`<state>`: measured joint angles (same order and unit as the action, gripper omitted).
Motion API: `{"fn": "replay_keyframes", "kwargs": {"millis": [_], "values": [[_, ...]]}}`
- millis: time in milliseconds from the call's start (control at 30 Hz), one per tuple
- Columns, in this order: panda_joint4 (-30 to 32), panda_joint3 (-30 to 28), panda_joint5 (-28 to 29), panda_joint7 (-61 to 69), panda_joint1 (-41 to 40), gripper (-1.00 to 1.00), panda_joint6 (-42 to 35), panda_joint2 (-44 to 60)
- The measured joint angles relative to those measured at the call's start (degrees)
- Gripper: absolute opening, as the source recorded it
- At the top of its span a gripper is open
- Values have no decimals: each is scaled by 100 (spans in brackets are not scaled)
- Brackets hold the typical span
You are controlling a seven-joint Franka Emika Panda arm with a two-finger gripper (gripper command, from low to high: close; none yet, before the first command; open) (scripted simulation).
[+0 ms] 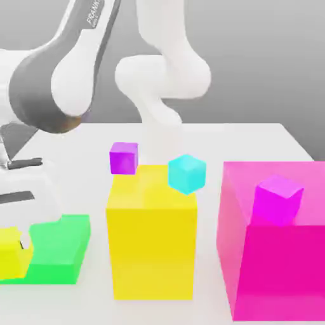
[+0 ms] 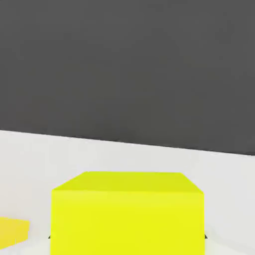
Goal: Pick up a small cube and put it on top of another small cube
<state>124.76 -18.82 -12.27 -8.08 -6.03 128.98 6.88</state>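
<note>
The small yellow cube [image 1: 9,260] is held up at the left edge of the exterior view, in front of a flat green block [image 1: 60,247]. My gripper [image 1: 14,244] is down over it, the white hand just above, and it is shut on the cube. In the hand view the same yellow cube [image 2: 127,211] lies close between my gripper's [image 2: 127,236] jaws, whose dark tips show at its two sides. A small purple cube [image 1: 123,158] rests on the tall yellow block, at the back left. A small cyan cube [image 1: 187,173] appears at the far corner of the tall yellow block.
The tall yellow block [image 1: 152,235] stands in the middle. A large magenta block [image 1: 279,273] stands on the exterior view's right, with a small magenta cube [image 1: 278,198] on it. The white table [image 1: 241,143] runs back to a far edge. My arm arches over the left.
</note>
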Motion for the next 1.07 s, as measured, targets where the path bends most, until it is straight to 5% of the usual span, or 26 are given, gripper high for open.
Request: {"fn": "replay_keyframes", "kwargs": {"millis": [800,933,967,1067], "values": [[2648,1466,1387,-3132,-368,-100,-2085,-4985],[3299,1550,1437,-3246,-444,-100,-1475,-5040],[3476,1552,1440,-3245,-455,100,-1244,-4986],[3476,1552,1439,-3245,-455,100,-1244,-4986]]}}
